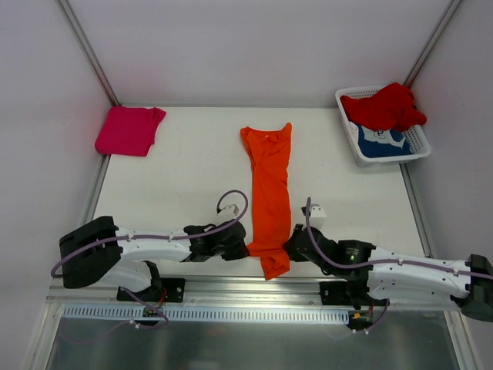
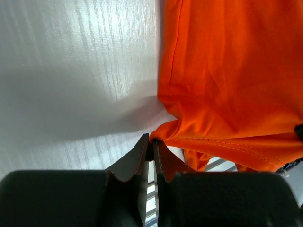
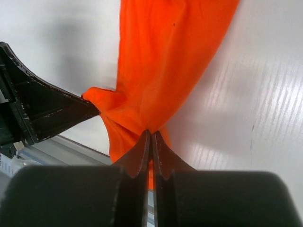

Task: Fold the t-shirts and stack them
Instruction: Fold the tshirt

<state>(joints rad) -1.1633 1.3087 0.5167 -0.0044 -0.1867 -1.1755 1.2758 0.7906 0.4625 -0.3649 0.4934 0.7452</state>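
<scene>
At the near edge of the table (image 1: 185, 193), the left gripper (image 2: 151, 147) and right gripper (image 3: 150, 138) each pinch the near end of the orange t-shirt (image 1: 268, 177), which hangs between them. The table extends outward of both. Ahead of the claws, the shirt stretches away as a long, narrow folded strip.

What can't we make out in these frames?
- Top view: the blue t-shirt with white print is mostly under the red t-shirt in the white plastic lattice basket; print unreadable.
- Top view: the arms' wrists cover where the jaws meet the bright orange t-shirt.
- Wrist views: frame edges cut off the orange t-shirt; number of layers pinched unclear; magenta-pink folded t-shirt and basket out of frame.
</scene>
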